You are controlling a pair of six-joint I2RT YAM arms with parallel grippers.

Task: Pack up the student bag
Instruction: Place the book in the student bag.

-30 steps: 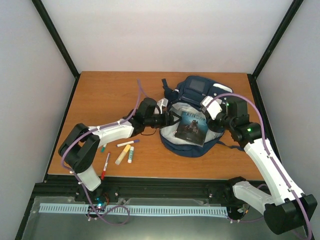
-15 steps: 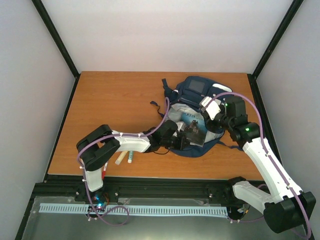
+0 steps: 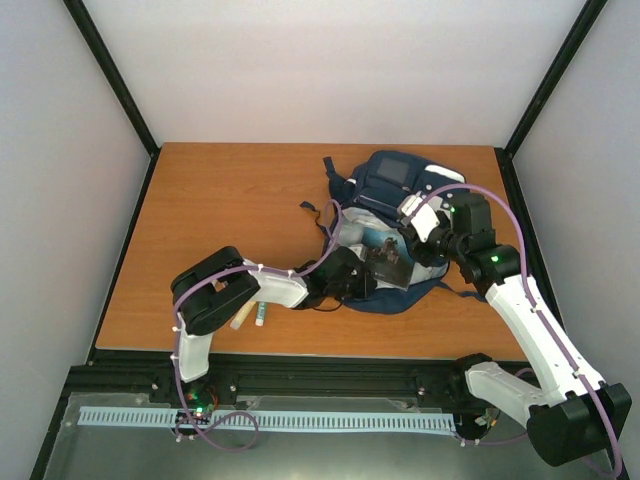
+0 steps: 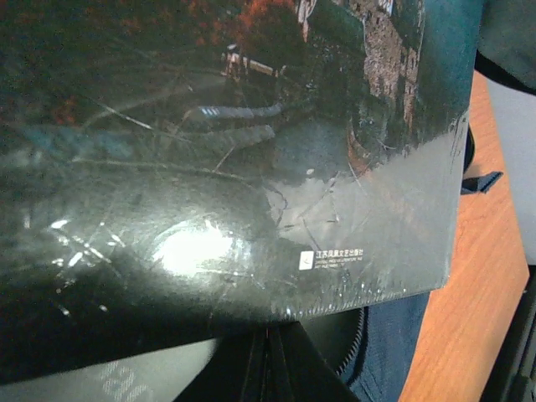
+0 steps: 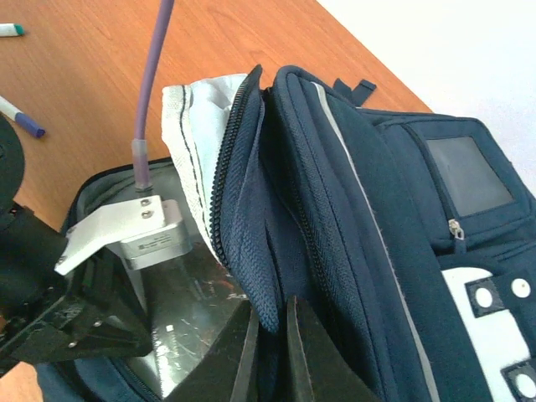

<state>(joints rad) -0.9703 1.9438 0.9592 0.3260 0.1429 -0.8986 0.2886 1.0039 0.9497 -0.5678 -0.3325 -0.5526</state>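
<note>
Shows the student bag [image 3: 392, 188] lying open right of centre on the table [image 3: 220, 200], a book [image 3: 386, 252] in its mouth. Shows left arm [image 3: 275, 288] bent low, left gripper [image 4: 268, 343] clenched at the book's lower edge; right arm [image 3: 520, 310] extended forward, right gripper [image 5: 270, 327] pinching the bag's zipper rim.

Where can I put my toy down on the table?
Bare: the far-left part of the brown wooden table, bordered by the back wall, the left arm and the navy blue fabric backpack. Crowded: around the backpack, where the right arm also reaches, and the near-left edge with small coloured markers.
</note>
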